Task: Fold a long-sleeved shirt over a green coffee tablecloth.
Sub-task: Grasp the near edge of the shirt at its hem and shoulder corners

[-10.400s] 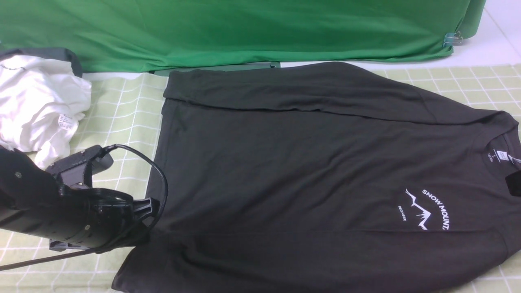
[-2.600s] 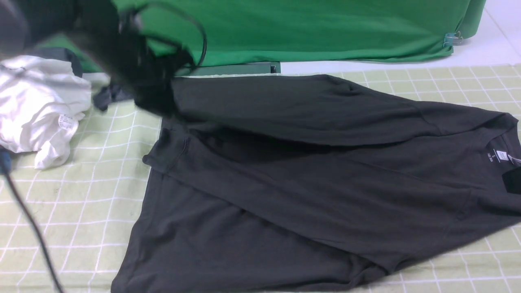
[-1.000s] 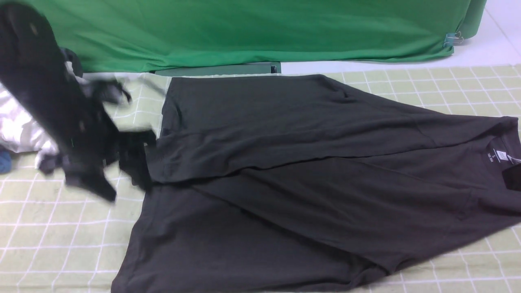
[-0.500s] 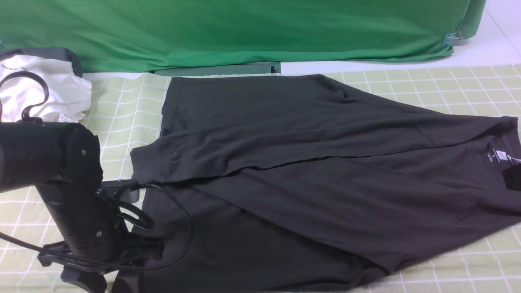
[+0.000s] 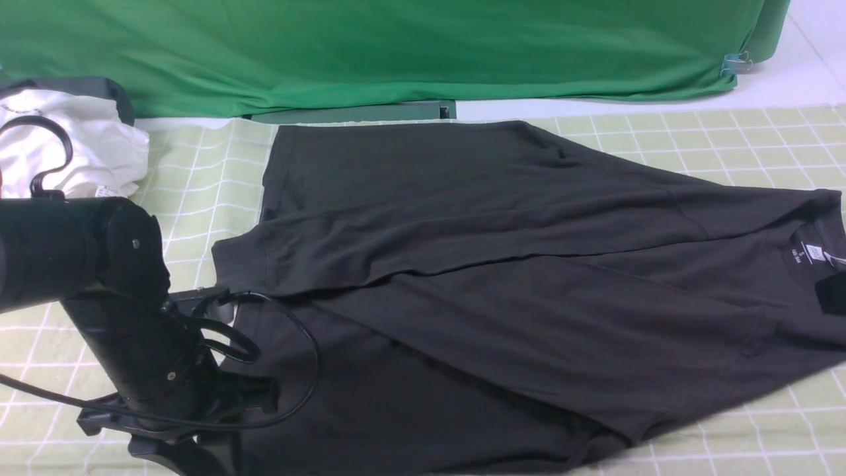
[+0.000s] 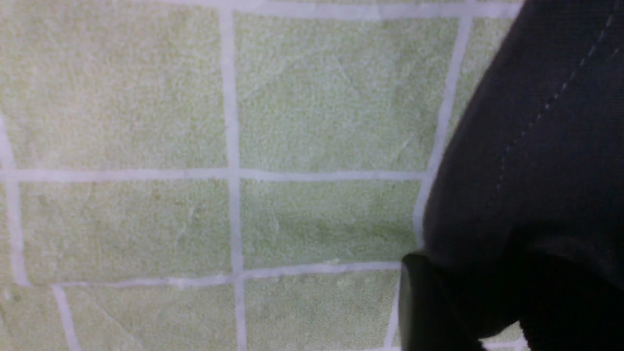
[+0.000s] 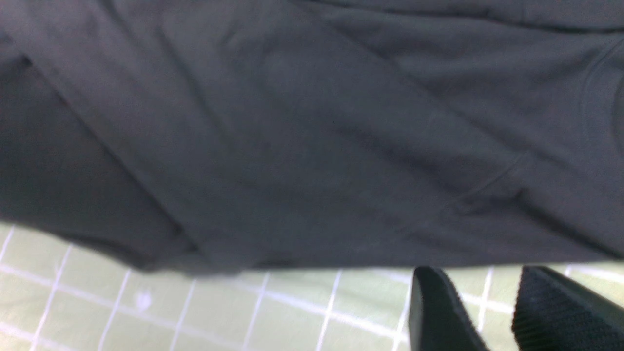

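Black shirt lies part-folded on the checked tablecloth. At its near hem corner sits the left end effector (grip unreadable, cloth hides it); the right end effector gapes empty. A shallow pinch could slip, skewing the fold.

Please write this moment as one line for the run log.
long-sleeved shirt: flat on green checked tablecloth, one sleeve diagonal across body | left end effector: at hem corner, grip unclear | right end effector: open, empty
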`<control>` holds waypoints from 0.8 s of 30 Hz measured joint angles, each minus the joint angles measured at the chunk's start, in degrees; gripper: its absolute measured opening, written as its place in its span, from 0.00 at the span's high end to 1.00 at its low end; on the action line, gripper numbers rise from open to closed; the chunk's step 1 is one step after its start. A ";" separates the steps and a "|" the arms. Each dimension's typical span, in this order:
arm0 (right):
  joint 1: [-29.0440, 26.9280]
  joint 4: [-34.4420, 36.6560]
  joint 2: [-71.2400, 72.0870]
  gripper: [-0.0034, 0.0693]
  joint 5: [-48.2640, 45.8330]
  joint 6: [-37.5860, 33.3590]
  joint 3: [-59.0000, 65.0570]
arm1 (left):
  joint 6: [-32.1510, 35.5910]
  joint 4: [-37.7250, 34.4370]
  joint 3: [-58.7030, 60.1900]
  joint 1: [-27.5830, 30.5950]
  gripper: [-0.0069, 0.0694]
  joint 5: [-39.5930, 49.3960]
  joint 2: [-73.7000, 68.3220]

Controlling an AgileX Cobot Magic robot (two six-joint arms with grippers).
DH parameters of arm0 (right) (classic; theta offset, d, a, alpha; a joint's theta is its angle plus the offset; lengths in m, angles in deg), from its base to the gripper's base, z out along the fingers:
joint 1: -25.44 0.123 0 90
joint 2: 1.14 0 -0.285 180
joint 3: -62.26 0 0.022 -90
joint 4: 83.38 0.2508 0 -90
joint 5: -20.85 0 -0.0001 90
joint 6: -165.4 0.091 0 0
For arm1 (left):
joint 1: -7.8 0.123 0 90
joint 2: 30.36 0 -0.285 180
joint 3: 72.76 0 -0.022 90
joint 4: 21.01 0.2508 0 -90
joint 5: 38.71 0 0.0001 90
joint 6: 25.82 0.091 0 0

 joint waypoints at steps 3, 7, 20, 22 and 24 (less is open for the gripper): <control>2.19 0.39 -1.70 0.63 -2.29 0.10 0.00 | 1.17 0.86 0.00 0.00 0.82 -0.11 0.14; 9.89 0.15 -5.33 0.63 -3.20 0.10 0.00 | -0.92 6.19 0.00 0.00 0.88 -0.41 0.14; 37.53 -13.79 -27.09 0.43 6.02 2.43 -0.11 | -2.92 9.70 0.00 0.00 0.88 -1.59 0.19; 37.98 -15.41 -30.29 0.40 7.52 2.43 -0.69 | -2.79 9.37 0.00 0.00 0.88 -1.59 0.19; 38.10 -17.25 -33.12 0.38 7.93 2.50 -1.78 | -2.79 9.09 0.00 0.00 0.88 -1.59 0.19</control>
